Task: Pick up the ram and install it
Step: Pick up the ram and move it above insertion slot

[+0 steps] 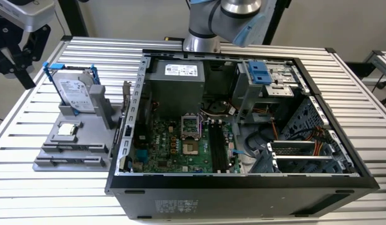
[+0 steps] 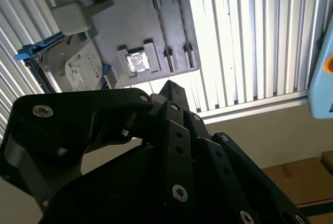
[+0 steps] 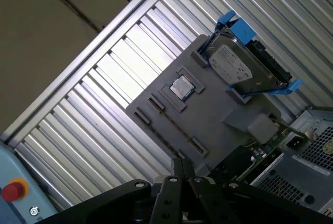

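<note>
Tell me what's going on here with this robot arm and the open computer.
A robot arm is raised above a slatted table that carries an open computer case and a grey holder. Its gripper, shut and empty, hangs above the holder in both wrist views. The ram sits in the holder's two long slots, untouched, in front of a hard drive and a processor chip. The motherboard's memory slots look unfilled.

A ribbed metal table (image 1: 49, 197) stands over a tan floor (image 2: 250, 125) bearing a cardboard box (image 2: 299, 179).
</note>
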Controlling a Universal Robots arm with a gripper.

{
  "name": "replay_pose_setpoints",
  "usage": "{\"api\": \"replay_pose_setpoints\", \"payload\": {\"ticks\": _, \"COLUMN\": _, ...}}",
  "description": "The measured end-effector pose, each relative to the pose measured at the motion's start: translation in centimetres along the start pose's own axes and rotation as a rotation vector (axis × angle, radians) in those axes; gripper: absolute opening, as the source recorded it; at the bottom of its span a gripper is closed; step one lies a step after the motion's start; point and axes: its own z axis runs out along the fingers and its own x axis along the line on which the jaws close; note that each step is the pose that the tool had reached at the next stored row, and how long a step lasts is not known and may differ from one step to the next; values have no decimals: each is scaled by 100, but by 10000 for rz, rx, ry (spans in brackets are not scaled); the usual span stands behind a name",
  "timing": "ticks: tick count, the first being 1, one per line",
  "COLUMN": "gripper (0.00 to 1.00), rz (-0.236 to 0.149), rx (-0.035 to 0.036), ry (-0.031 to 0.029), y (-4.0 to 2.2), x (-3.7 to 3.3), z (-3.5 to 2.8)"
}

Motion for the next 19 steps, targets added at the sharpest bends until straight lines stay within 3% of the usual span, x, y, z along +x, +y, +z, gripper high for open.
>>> {"api": "replay_pose_setpoints", "payload": {"ticks": 5, "gripper": 0, "rz": -440, "rx": 1, "ry": 21, "y": 2, "x": 3, "z": -2}}
{"api": "replay_pose_setpoints", "payload": {"ticks": 16, "gripper": 0, "rz": -1926, "rx": 4, "ry": 95, "y": 14, "x": -5, "z": -3}}
{"api": "replay_pose_setpoints", "payload": {"ticks": 19, "gripper": 0, "rz": -2086, "rx": 5, "ry": 101, "y": 14, "x": -5, "z": -3}}
